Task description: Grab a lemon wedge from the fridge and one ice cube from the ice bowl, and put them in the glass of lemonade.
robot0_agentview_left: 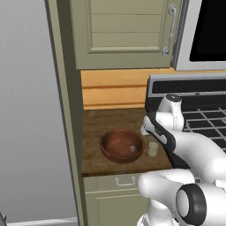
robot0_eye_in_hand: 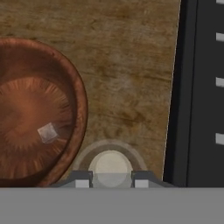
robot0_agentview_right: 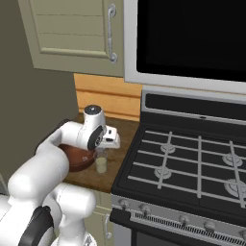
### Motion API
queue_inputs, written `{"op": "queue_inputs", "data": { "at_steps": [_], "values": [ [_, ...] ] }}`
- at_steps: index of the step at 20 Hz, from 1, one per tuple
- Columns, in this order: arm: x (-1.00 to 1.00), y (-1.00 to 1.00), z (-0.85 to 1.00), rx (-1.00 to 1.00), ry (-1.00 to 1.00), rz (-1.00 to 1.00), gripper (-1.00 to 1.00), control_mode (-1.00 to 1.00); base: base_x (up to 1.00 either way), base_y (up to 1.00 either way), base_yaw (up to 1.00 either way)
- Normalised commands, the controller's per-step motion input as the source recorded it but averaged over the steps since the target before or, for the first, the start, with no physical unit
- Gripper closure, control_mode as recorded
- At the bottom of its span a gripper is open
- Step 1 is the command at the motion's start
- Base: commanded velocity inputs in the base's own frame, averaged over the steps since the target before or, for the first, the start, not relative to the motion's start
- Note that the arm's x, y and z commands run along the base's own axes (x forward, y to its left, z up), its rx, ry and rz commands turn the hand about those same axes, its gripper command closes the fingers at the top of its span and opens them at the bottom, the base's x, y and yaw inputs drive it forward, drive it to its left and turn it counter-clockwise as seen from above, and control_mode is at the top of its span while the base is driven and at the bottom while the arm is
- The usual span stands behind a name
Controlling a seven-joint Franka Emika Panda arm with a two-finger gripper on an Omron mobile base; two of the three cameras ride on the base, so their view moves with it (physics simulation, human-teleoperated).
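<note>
One ice cube (robot0_eye_in_hand: 47, 132) lies in the ice bowl (robot0_eye_in_hand: 79, 99) on the table (robot0_eye_in_hand: 127, 65); the hand (robot0_eye_in_hand: 111, 179) hovers over the glass of lemonade (robot0_eye_in_hand: 110, 162), jaws narrow, contents unclear. Next, likely the cube.

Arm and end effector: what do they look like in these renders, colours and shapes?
The arm is glossy white with rounded, bulbous links, and dark grey to black bands and round caps at the joints. No cables can be made out, but small markings show on the hand. The end effector shows two small dark grey finger tips with lighter square faces.
</note>
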Motion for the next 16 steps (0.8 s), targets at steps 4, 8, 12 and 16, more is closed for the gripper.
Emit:
{"op": "queue_inputs", "data": {
  "at_steps": [4,8,12,16],
  "values": [
    [0.00,0.00,-0.11,0.00,0.00,0.00,1.00,-1.00,0.00,0.00,0.00],
    [0.00,0.00,-0.04,0.00,0.00,0.00,1.00,-1.00,0.00,0.00,0.00],
    [0.00,0.00,0.00,0.00,0.00,0.00,-1.00,-1.00,0.00,0.00,0.00],
    [0.00,0.00,0.00,0.00,0.00,0.00,-1.00,-1.00,0.00,0.00,0.00]
  ]
}}
